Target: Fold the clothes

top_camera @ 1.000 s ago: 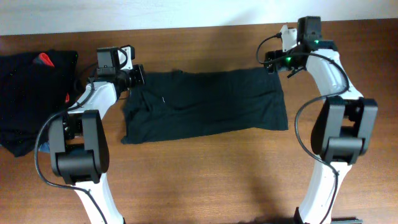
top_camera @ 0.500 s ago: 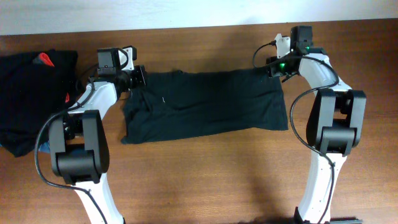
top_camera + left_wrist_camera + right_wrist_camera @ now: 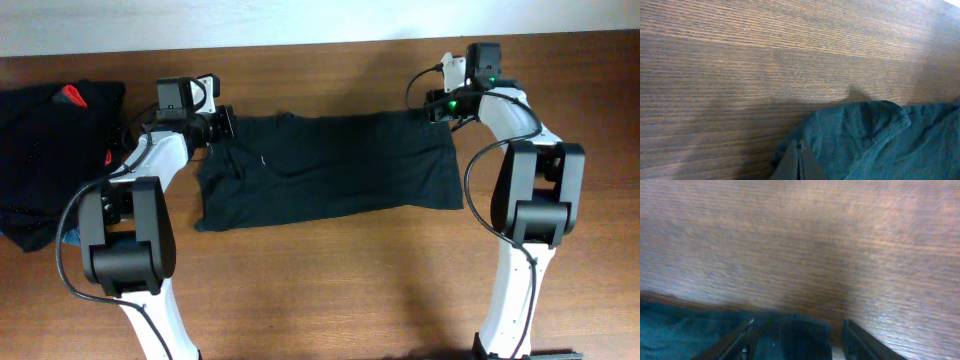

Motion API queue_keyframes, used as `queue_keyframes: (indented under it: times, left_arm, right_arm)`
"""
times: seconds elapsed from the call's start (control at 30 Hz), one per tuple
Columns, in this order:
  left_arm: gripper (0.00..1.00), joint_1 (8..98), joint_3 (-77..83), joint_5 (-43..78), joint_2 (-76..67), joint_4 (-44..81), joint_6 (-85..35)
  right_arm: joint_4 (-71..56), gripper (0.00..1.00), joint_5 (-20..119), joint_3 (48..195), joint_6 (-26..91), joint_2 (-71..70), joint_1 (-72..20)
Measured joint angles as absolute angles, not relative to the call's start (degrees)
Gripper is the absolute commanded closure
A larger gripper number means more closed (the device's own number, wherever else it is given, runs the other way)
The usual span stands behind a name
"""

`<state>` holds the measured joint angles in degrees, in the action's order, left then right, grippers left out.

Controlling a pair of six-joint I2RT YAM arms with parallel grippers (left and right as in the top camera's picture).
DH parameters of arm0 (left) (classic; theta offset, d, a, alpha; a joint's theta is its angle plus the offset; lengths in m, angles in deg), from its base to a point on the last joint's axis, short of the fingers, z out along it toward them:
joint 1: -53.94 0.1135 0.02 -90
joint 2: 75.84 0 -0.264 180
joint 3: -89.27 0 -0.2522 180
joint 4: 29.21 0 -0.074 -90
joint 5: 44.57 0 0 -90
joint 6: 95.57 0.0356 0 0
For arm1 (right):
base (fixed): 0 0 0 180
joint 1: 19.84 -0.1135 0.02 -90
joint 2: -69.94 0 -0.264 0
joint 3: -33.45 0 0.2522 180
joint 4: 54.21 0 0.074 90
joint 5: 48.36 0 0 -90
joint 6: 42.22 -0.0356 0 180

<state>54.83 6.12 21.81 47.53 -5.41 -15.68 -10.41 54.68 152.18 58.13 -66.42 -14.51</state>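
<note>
A plain black garment (image 3: 330, 170) lies flat as a wide rectangle across the middle of the table, with a small white mark (image 3: 262, 158) near its left end. My left gripper (image 3: 222, 125) sits at its top left corner; in the left wrist view its fingers (image 3: 799, 152) are pressed together at the edge of the fabric (image 3: 875, 135). My right gripper (image 3: 438, 108) is at the top right corner. In the right wrist view its fingers (image 3: 799, 340) are open, with the dark corner of the fabric (image 3: 690, 325) between them.
A heap of more black clothes (image 3: 50, 150) with a red tag (image 3: 70, 96) lies at the left edge of the table. Bare brown wood (image 3: 330, 290) runs along the front. The wall edge is just behind both grippers.
My right gripper has moved a little left and down onto the garment's top right corner. The left arm and the garment have not moved.
</note>
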Motion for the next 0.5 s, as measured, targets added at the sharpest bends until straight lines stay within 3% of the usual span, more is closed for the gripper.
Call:
queue_keyframes:
  times: [0.1, 0.13, 0.5]
  left_arm:
    - [0.98, 54.83, 6.12, 21.81, 47.53, -5.41, -15.68]
    - [0.98, 54.83, 6.12, 21.81, 47.53, -5.41, -15.68]
    - [1.0, 54.83, 6.12, 21.31, 47.53, -5.78, -15.66]
  right_arm:
    - [-10.52, 0.92, 54.65, 152.38, 58.26, -66.55, -14.49]
    - [-10.52, 0.96, 54.68, 152.45, 58.18, -66.74, -14.49]
    - [-7.33, 0.96, 54.87, 152.86, 58.05, -66.39, -14.45]
